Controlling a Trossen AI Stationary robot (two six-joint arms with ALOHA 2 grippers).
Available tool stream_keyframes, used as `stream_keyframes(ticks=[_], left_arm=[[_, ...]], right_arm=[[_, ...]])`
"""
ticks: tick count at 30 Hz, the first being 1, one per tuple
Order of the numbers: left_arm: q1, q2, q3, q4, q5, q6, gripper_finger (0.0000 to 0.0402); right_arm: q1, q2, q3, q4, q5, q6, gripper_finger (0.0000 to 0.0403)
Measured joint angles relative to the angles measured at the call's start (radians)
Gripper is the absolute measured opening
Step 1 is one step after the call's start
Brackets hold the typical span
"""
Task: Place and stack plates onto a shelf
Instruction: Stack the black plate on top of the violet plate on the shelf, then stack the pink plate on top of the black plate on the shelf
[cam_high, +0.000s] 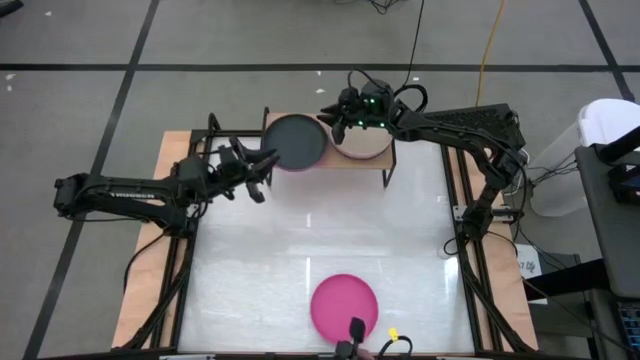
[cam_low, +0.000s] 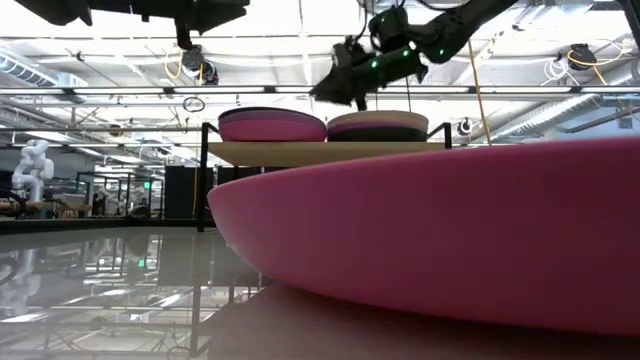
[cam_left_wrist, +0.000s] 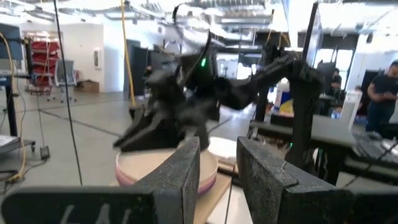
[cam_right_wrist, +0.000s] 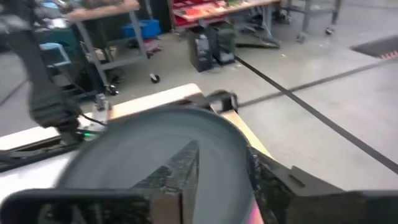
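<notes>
Right hand (cam_high: 330, 112) hovers over the shelf (cam_high: 395, 158) at the far edge of the table (cam_high: 400, 250), between two stacks of plates. Its own wrist view looks past two dark fingers (cam_right_wrist: 180, 171) onto the dark grey plate (cam_high: 293, 140) that tops the stack on the shelf's left half. The fingers appear slightly parted with nothing clearly pinched between them, though the blur makes this hard to judge.

Under that grey plate, the low view shows purple and pink rims. A second stack, topped by a pale plate (cam_high: 362, 145), sits on the shelf's right half, mostly hidden from above by the right arm.

Left hand (cam_high: 262, 172) waits just in front of the shelf's left end, near the grey plate's rim. Its fingers (cam_left_wrist: 186, 174) are spread a little and hold nothing.

One magenta plate (cam_high: 344, 306) lies alone near the front edge of the table, well apart from the shelf and from both hands. It fills the foreground of the low view.

Judged from this layout, stacking is nearly done: the right hand looks to be at the end of a placement, and the magenta plate seems to be the only one left on the table. The next move would call for lifting the right hand clear of the stacks without nudging them. One arm must then reach forward to the magenta plate and grip it by the rim.
</notes>
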Motion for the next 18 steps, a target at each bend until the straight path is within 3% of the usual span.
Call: stream_keyframes(ticks=[5, 8, 13, 18], left_arm=[[-0.008, 0.0, 0.0, -0.083, 0.0, -0.011, 0.0111], [-0.03, 0.0, 0.0, -0.151, 0.001, -0.023, 0.0111], [-0.097, 0.029, 0.0, -0.21, 0.026, -0.034, 0.0111], [-0.177, 0.119, 0.007, -0.217, 0.04, -0.034, 0.0111]], right_arm=[[0.001, -0.096, 0.0, -0.033, -0.191, -0.059, 0.0137], [0.021, -0.183, -0.001, -0.139, -0.255, -0.113, 0.0138], [0.09, -0.375, -0.097, -0.315, -0.221, -0.247, 0.0133], [0.181, -0.607, -0.332, -0.309, -0.132, -0.264, 0.0133]])
